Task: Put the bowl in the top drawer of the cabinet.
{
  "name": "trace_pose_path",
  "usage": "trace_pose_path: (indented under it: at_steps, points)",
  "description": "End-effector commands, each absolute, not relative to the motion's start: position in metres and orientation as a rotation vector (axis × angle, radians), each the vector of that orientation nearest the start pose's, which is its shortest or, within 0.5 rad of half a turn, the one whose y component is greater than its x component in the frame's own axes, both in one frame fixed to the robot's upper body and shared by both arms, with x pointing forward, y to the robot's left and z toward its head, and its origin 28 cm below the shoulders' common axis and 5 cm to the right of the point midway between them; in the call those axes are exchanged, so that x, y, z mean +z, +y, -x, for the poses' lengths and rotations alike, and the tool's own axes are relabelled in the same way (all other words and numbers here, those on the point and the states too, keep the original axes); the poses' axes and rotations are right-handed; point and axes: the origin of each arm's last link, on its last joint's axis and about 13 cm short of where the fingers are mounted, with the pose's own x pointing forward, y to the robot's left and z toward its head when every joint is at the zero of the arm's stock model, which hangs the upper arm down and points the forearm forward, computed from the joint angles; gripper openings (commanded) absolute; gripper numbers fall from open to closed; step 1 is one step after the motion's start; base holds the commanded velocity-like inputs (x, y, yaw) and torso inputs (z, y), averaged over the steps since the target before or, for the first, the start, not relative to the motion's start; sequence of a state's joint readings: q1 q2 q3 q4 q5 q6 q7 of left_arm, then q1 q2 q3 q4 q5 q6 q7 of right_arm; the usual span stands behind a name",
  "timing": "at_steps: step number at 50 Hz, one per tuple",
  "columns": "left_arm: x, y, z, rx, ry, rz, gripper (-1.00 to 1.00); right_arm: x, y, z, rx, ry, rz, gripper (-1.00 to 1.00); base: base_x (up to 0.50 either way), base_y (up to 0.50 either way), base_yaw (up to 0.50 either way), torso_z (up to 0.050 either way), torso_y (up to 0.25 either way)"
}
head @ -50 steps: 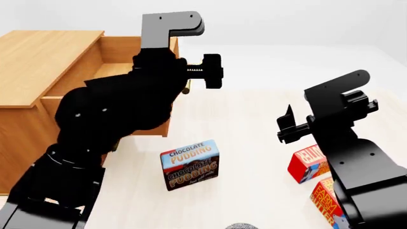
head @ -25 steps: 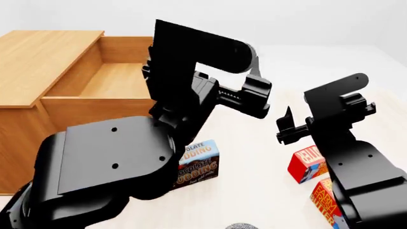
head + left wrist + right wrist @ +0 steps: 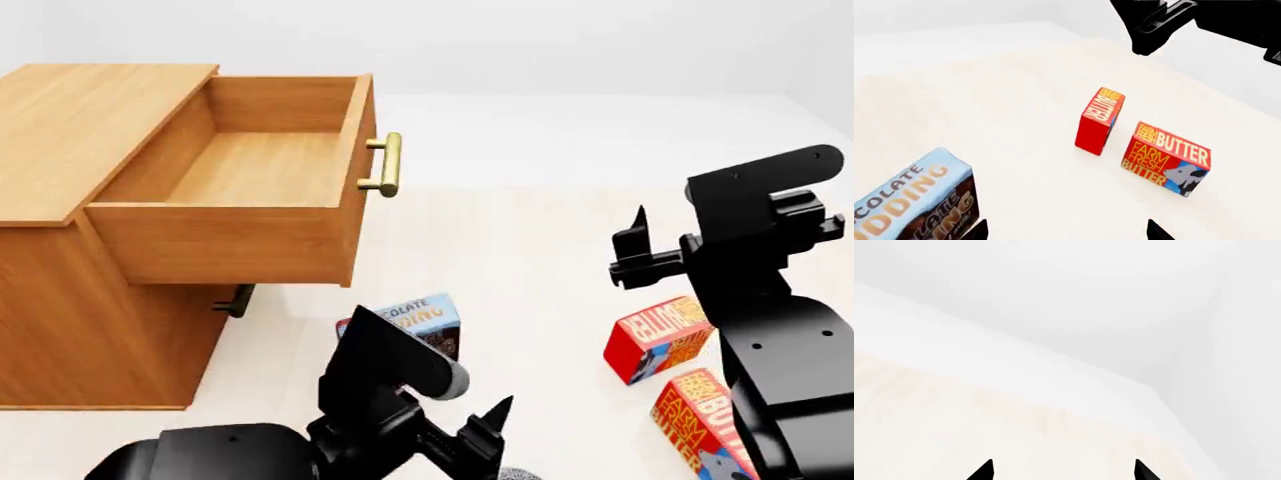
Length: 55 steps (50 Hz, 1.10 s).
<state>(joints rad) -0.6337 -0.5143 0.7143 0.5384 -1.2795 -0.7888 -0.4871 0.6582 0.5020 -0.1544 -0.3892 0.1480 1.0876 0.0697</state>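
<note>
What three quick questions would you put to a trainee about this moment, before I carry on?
1. True or false: the top drawer of the cabinet is pulled open.
2. How many butter boxes lie in the left wrist view? A one, B two, C three.
3. Fill in: the bowl shows in ___ of the three views.

Key: 1 true. 2 B. 3 one.

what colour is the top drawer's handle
Brass-gold, on the top drawer's handle; clearest in the head view.
</note>
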Motion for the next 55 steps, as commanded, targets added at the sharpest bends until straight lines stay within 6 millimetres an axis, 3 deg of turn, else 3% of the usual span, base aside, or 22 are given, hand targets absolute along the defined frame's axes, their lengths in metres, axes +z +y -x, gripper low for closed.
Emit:
trace_pose_path:
  at_steps: [1,25,32,46,55]
  points:
    - [0.117,0.167,-0.181,-0.835,0.543,0.106,1.0,0.202,-0.185,-0.277,-0.162,0.082,0.414,1.0,0.0,0.0,0.0,0.0,0.0]
    - [0.077,0.156,-0.182,-0.841,0.737,0.158,1.0,0.196,-0.179,-0.281,-0.133,0.087,0.431,1.0,0.0,0.0,0.0,0.0,0.0]
    - [0.065,0.15,-0.19,-0.824,0.8,0.15,1.0,0.195,-0.18,-0.28,-0.127,0.081,0.428,1.0,0.0,0.0,0.0,0.0,0.0]
    - [0.056,0.137,-0.206,-0.788,0.846,0.156,1.0,0.19,-0.174,-0.284,-0.094,0.083,0.428,1.0,0.0,0.0,0.0,0.0,0.0]
    - [0.061,0.128,-0.216,-0.778,0.85,0.144,1.0,0.185,-0.174,-0.284,-0.086,0.086,0.43,1.0,0.0,0.0,0.0,0.0,0.0]
